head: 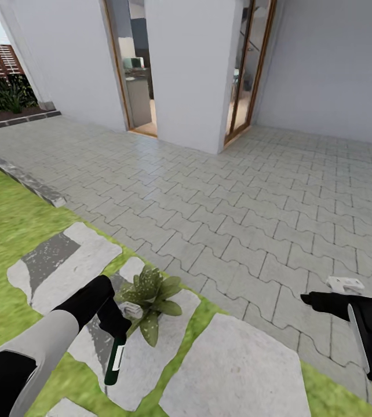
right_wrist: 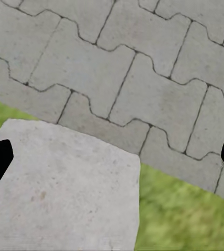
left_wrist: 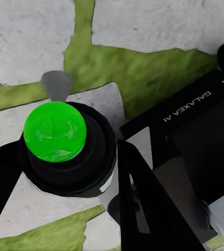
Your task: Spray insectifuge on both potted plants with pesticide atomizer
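One pesticide atomizer (head: 115,360) clamped between left jaws, beside potted plant (head: 151,296).

The pesticide atomizer (head: 115,362) hangs tilted at lower left of the head view, dark green with a white label, clamped in the left gripper (head: 119,330); its button top (left_wrist: 55,131) glows green; one potted plant (head: 150,295) sits just beside it among stepping stones.

Grey paving (head: 255,191) meets white walls (head: 331,63) and lawn (head: 6,226).
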Motion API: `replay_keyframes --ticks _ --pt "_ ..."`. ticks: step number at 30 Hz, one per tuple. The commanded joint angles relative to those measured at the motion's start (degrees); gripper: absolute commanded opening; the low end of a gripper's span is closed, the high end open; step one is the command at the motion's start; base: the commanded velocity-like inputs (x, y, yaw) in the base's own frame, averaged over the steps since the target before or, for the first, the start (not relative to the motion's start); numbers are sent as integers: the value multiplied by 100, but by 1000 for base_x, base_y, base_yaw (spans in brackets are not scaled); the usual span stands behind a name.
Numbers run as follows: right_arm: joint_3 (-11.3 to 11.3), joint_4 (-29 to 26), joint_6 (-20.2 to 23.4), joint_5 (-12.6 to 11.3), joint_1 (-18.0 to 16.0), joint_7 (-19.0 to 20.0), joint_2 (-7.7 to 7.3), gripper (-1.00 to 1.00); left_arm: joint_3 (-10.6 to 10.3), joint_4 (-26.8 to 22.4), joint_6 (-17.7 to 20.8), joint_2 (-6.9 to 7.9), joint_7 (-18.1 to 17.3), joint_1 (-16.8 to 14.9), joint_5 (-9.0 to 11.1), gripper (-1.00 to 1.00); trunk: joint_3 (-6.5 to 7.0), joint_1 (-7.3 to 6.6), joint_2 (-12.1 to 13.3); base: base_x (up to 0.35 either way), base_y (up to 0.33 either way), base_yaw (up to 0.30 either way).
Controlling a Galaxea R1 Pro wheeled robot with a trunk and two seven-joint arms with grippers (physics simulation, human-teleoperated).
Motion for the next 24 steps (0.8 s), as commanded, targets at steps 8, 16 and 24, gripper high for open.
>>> replay_keyframes --ticks 8,16,24 --pt "-10 -4 18 60 -3 59 -3 100 -7 -10 38 1 -59 -4 -52 -100 -6 1 -2 58 -282 192" --pt "-6 4 18 54 0 75 -80 100 -19 -7 33 1 -59 -4 -52 -100 -6 1 -2 4 -213 20" --pt "-6 4 18 53 1 69 -83 100 -16 -3 38 1 -59 -4 -52 -100 -6 1 -2 0 -18 135"
